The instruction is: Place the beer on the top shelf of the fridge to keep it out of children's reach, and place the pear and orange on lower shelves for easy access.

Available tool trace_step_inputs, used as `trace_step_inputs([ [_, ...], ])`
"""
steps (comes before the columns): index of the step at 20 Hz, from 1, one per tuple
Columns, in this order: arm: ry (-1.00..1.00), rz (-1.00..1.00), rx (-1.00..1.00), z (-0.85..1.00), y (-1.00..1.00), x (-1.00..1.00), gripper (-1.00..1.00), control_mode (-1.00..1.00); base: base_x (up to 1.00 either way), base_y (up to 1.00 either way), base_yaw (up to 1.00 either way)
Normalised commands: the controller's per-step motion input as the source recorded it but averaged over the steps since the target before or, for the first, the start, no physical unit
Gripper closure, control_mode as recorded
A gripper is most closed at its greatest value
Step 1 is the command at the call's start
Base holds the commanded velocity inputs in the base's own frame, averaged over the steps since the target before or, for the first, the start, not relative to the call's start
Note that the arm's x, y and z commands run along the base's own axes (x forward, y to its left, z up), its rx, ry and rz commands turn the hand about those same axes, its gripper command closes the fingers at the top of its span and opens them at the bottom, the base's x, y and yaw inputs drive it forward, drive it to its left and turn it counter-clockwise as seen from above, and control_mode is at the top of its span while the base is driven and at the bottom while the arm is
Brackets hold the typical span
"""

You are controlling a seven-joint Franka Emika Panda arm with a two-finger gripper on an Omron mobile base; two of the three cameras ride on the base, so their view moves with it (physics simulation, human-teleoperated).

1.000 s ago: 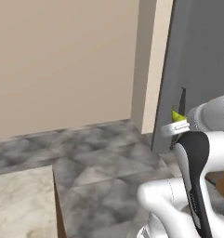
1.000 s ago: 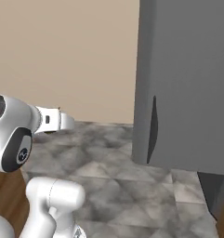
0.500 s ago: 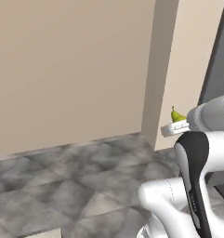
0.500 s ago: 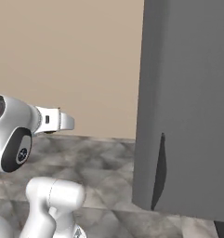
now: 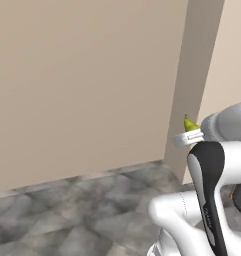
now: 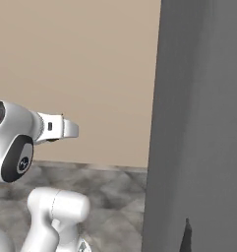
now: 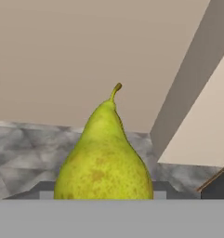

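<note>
The yellow-green pear (image 7: 104, 153) stands stem up right in front of the hand camera, its lower part hiding the finger tips. In the left base view the pear's top (image 5: 191, 124) pokes up from my gripper (image 5: 187, 133), which is shut on it at about chest height ahead of the arm. The fridge (image 6: 201, 123) is a tall grey slab at the right of the right base view, its door closed and the top of its dark handle (image 6: 187, 237) near the bottom edge. The beer, the orange and the fridge's shelves are out of view.
A beige wall (image 5: 82, 85) runs across ahead, with a shadowed wall corner (image 5: 197, 75) beside the gripper. Grey marbled floor (image 5: 82, 215) lies below. My white wrist (image 6: 56, 129) reaches toward the wall, left of the fridge.
Both base views have shifted, so the base has moved: the fridge has grown larger in the right base view and slid out of the left one. The pear stays in the gripper.
</note>
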Motion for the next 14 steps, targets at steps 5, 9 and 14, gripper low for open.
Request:
trace_step_inputs([
  [5, 0.0, 0.0, 0.0, 0.0, 0.0, 0.0, 1.0, 1.0, 0.84, 0.16, -0.24],
  [9, 0.0, 0.0, 0.0, 0.0, 0.0, 0.0, 1.0, 1.0, 0.6, 0.11, -0.44],
  [14, 0.0, 0.0, 0.0, 0.0, 0.0, 0.0, 1.0, 1.0, 0.44, 0.03, -0.56],
])
